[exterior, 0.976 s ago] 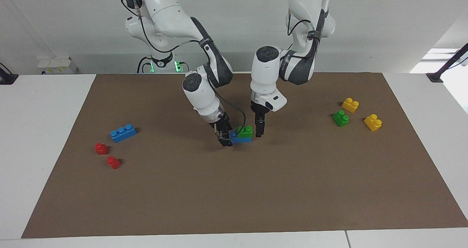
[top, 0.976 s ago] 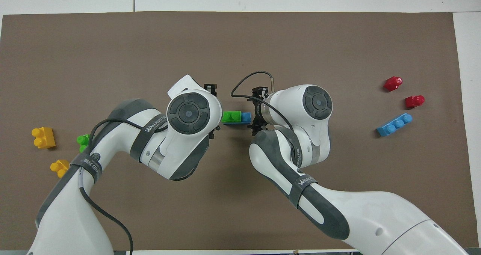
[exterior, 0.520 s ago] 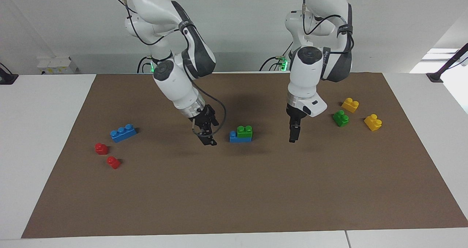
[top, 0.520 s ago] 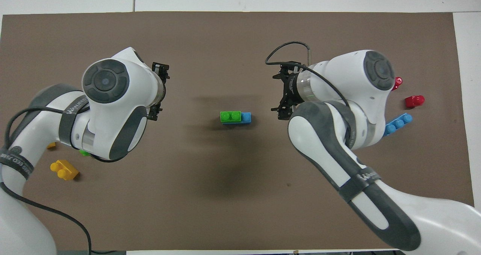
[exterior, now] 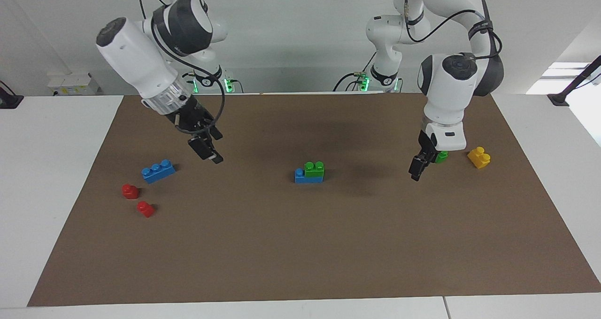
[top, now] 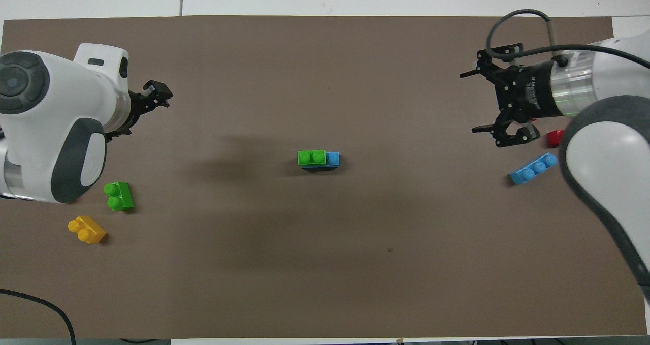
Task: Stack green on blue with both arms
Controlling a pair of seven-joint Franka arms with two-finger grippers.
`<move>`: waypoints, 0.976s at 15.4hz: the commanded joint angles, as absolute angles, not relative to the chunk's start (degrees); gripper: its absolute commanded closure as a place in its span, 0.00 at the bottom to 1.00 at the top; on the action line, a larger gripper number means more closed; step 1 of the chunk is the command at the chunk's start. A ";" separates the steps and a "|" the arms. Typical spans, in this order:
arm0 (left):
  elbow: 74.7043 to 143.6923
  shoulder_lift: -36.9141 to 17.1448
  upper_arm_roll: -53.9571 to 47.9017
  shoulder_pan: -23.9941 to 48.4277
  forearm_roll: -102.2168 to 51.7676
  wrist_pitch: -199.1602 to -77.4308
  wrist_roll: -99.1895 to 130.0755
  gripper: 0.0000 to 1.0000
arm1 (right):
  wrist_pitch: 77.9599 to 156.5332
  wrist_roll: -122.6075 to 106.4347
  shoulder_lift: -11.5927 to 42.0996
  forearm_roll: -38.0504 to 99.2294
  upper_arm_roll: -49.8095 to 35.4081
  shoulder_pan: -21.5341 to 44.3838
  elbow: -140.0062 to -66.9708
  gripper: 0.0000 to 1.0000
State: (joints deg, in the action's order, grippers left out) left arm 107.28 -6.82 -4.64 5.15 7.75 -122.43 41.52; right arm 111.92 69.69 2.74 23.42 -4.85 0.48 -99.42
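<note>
- A green brick sits on top of a blue brick in the middle of the brown mat.
- The green brick covers the end of the blue brick that is toward the left arm's end of the table. One blue stud shows at the end toward the right arm.
- The left gripper hangs in the air over the mat near a second green brick. Its fingers are apart and it holds nothing.
- A yellow brick lies beside that second green brick, toward the left arm's end of the table.
- The right gripper is up in the air over the mat, close to a second blue brick. Its fingers are spread wide and it holds nothing.
- Two small red bricks lie close to the second blue brick, farther from the robots than it.
- Both grippers are well apart from the stacked bricks in the middle.
</note>
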 commanded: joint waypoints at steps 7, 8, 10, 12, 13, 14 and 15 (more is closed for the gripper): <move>96.52 -5.19 -4.75 0.00 4.75 -107.61 6.53 0.00 | 96.78 29.22 -2.98 10.22 -5.54 -8.70 -93.08 0.00; 94.76 -4.92 -4.75 -0.09 4.05 -104.88 5.72 0.00 | 95.90 25.18 -3.77 8.46 -5.54 -8.27 -93.16 0.00; 92.12 -4.66 -4.66 -0.09 2.99 -99.52 5.71 0.00 | 93.88 16.48 -4.30 5.73 -5.80 -8.00 -93.08 0.00; 92.98 -1.42 -4.83 0.00 2.73 -97.48 5.62 0.00 | 92.82 6.64 -4.75 3.17 -5.89 -8.09 -93.08 0.00; 94.12 -0.19 -4.92 0.00 2.72 -97.47 5.62 0.00 | 92.12 3.11 -4.75 2.64 -5.71 -8.26 -92.99 0.00; 94.65 0.61 -4.92 0.00 2.72 -97.38 5.71 0.00 | 91.59 0.99 -4.66 2.55 -5.54 -8.61 -92.99 0.00; 95.62 1.40 -4.92 0.00 2.72 -97.38 5.97 0.00 | 90.97 -0.08 -4.66 2.46 -5.54 -8.70 -92.99 0.00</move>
State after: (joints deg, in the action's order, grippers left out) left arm 92.87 -1.37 -4.81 0.34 3.56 -98.03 6.76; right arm 92.30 4.72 -4.46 3.59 -5.40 -7.95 -92.91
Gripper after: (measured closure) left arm 0.000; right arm 0.000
